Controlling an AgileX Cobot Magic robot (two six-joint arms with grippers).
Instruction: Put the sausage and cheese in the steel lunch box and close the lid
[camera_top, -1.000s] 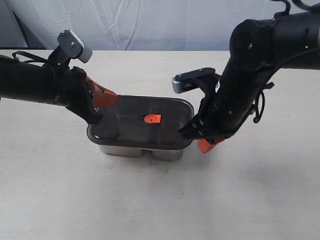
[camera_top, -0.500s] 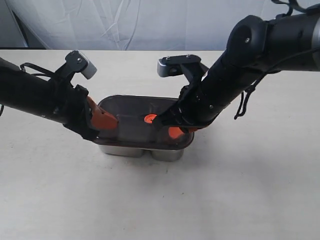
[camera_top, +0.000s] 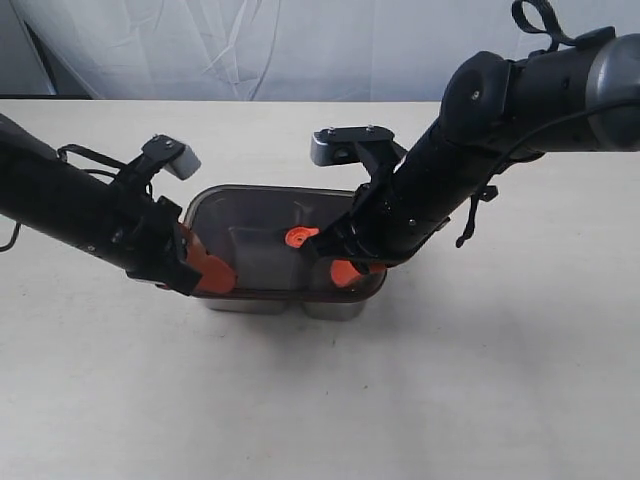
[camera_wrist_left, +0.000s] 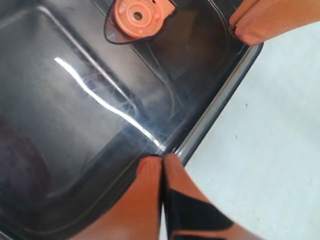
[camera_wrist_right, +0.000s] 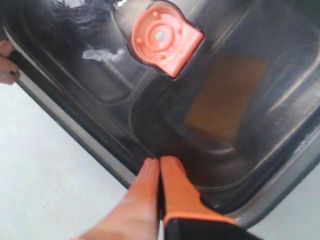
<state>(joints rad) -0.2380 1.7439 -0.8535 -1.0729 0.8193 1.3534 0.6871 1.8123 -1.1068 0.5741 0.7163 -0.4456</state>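
Note:
The dark smoky lid (camera_top: 265, 240) with its orange tab (camera_top: 298, 237) lies on the steel lunch box (camera_top: 300, 308). My left gripper (camera_top: 207, 274) is shut, its tips resting on the lid's front left corner by the rim (camera_wrist_left: 161, 159). The right gripper (camera_top: 346, 270) is also shut, tips pressed on the lid's front right part (camera_wrist_right: 160, 161). Through the lid a dull orange-brown block, the cheese (camera_wrist_right: 225, 95), shows faintly. The sausage cannot be made out under the dark lid.
The box stands mid-table on a plain pale tabletop (camera_top: 320, 400). A white cloth backdrop (camera_top: 300, 50) hangs behind the far edge. Both black arms lean in over the box from either side.
The right gripper swung from the box's right end onto the lid's front right. The left gripper slid from the lid's left edge down to its front left corner.

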